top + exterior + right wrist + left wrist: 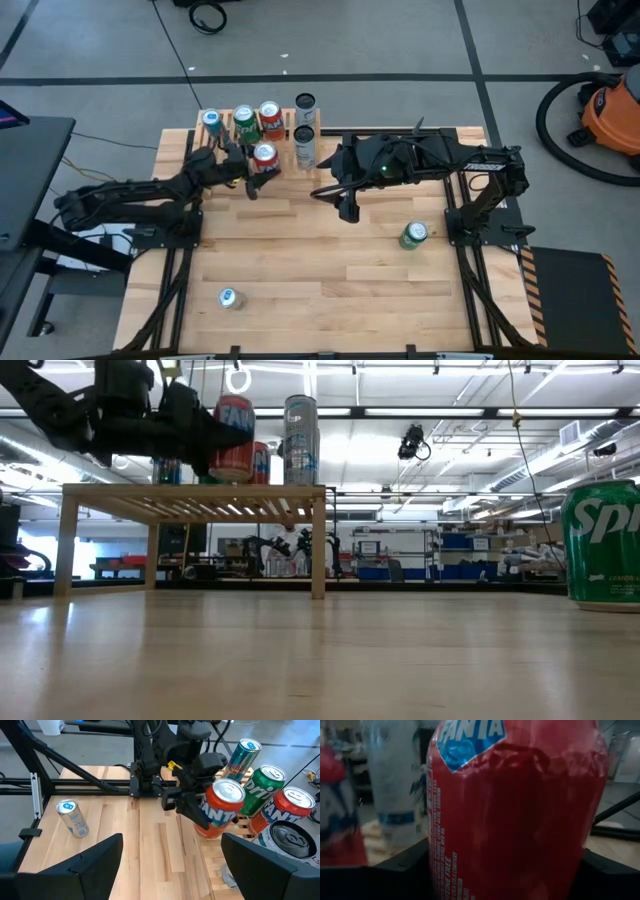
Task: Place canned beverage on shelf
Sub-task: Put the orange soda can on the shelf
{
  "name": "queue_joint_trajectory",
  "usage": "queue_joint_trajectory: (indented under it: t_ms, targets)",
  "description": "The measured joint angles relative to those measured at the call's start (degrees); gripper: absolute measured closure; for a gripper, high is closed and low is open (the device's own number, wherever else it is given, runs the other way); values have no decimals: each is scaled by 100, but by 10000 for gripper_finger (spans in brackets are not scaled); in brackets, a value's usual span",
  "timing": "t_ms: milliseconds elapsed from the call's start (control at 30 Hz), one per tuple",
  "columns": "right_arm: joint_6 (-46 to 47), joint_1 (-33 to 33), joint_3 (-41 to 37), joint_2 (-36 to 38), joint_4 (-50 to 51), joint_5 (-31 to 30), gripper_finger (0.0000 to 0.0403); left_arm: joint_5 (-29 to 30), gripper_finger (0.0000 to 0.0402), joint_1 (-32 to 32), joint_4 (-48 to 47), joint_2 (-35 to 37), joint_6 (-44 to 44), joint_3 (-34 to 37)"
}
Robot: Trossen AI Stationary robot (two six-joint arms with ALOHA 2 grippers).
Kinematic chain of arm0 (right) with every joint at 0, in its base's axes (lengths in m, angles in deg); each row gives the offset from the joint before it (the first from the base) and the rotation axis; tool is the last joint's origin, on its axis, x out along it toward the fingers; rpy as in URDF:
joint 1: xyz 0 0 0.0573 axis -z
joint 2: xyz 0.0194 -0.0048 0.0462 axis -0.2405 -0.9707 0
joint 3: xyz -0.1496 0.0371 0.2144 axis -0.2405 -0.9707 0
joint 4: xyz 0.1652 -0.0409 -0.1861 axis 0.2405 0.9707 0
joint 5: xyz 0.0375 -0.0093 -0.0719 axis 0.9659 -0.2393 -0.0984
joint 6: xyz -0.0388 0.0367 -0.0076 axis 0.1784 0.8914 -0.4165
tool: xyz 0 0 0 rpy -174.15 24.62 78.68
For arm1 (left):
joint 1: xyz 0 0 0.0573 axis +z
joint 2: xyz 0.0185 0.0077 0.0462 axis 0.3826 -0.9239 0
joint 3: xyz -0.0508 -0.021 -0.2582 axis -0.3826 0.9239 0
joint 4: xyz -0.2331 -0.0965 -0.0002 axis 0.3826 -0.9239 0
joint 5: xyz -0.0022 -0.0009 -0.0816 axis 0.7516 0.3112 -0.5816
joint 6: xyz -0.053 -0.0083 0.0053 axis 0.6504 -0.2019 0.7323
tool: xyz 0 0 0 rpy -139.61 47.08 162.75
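Shelf stands at the bench's twelve o'clock edge, already carrying several cans. Left end effector pinches an orange Fanta can upright at the shelf's six o'clock rim. Right end effector, fingers spread and empty, hovers mid-bench. A green can stands toward four o'clock.

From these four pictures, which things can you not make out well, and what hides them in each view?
- Left gripper, left wrist view: the red Fanta can it holds fills the picture, so the shelf below is hidden.
- Low view: whether that can touches the shelf cannot be told; its base lines up with the shelf's top edge.
- Green Sprite can, low view: cut off by the right edge.
- Small silver-blue can, high view: label too small to read.
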Motion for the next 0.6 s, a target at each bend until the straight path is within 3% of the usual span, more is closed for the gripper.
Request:
queue_joint_trajectory:
  t_ms: [600]
  targets:
    - [0,0,0,-2,102,2,55,-5,99,264,865,-873,159,-5]
